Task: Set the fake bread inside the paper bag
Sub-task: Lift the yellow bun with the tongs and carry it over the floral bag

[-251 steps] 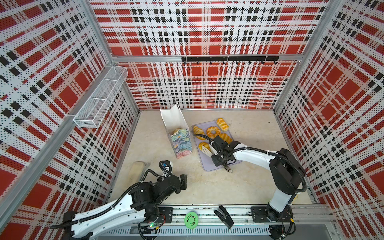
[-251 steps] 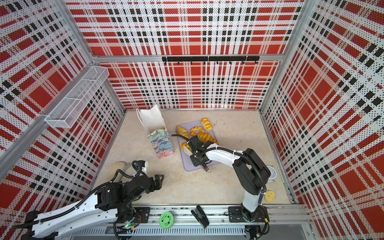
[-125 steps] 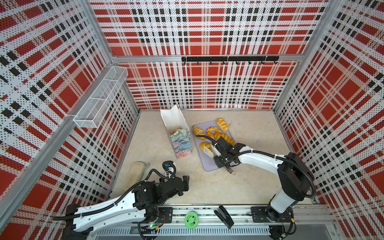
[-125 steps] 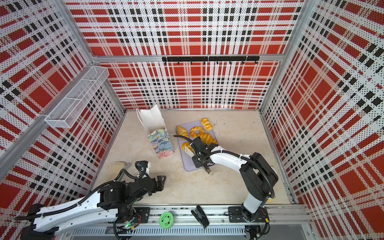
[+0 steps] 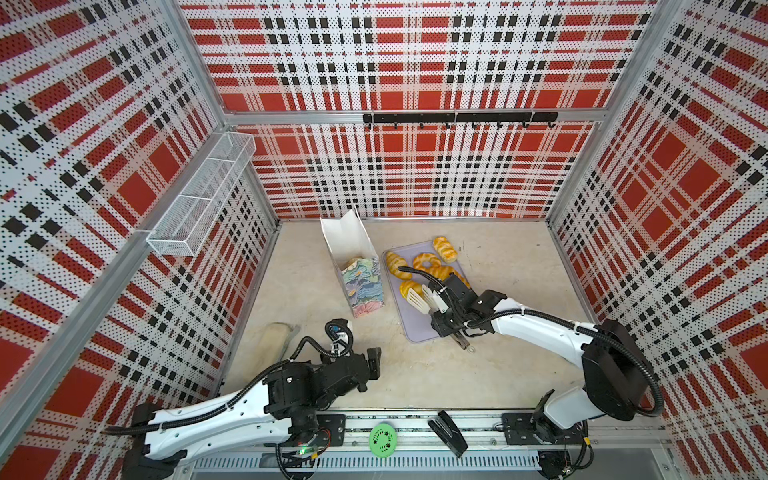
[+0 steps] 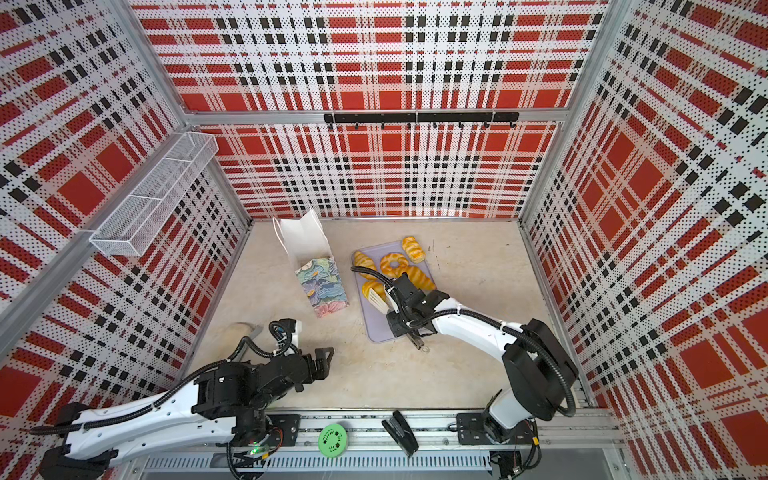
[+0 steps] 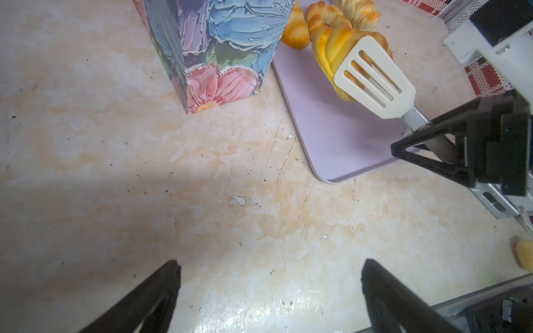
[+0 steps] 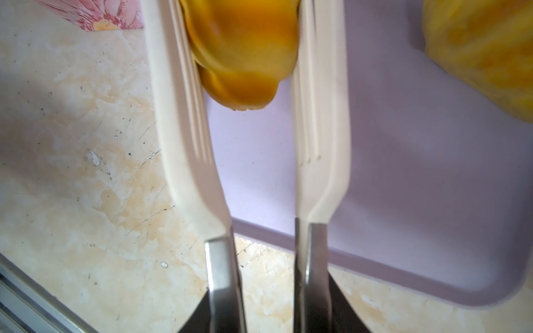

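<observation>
Golden pastry [image 5: 405,286] between white tongs [image 5: 414,298] firm in right claw [image 5: 441,312]; left claw [image 7: 269,263] wide

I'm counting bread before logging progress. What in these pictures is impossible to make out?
Floral paper bag: in both top views its walls hide most of the inside; count unknown.
Glossy yellow bun in white slotted tongs: right wrist view, blurred, cut by the frame edge.
Flat lavender tray: right arm covers part in both top views.
Yellow lump: left wrist view, cut by the edge.
</observation>
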Controlling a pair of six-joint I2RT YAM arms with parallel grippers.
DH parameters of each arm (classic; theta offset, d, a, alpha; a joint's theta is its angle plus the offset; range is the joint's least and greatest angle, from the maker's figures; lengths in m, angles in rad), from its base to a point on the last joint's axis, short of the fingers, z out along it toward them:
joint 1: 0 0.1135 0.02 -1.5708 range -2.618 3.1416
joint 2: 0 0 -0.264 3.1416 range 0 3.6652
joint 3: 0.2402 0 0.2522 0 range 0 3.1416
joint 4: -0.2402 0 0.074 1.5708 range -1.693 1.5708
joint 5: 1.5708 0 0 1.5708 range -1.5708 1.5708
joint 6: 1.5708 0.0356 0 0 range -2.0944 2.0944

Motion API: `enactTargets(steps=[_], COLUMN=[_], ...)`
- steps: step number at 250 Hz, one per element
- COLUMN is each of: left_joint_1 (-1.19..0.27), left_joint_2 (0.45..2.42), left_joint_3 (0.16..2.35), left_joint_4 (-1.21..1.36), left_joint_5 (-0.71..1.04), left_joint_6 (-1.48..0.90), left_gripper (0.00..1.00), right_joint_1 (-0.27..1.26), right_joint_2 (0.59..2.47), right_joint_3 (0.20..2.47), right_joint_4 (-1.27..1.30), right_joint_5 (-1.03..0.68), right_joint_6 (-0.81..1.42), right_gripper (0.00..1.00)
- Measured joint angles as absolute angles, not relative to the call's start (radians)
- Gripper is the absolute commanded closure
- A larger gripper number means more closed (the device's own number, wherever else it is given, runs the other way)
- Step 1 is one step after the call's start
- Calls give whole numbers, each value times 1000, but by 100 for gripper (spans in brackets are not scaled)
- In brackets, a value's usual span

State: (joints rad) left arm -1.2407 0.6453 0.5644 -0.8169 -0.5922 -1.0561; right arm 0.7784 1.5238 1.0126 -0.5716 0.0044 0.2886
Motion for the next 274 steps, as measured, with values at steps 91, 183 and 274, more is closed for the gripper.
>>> enactTargets(steps=[91, 183, 274], left_joint_1=[-1243, -1232, -1071], left_joint_2=[640, 637, 635], left_joint_3=[599, 639, 698], left_joint_4=[-792, -773, -761], left_joint_5=[-616, -636, -534], left_joint_6=[-991, -914, -786], left_gripper=[1, 1, 1], right_joint_1=[812, 821, 825], right_joint_2=[1456, 1377, 1340], right_joint_3=[1011, 1011, 1036], right_joint_4=[-574, -591, -605], right_joint_5=[3, 8, 10], right_joint_6=[313, 336, 345], right_gripper=[59, 58, 58])
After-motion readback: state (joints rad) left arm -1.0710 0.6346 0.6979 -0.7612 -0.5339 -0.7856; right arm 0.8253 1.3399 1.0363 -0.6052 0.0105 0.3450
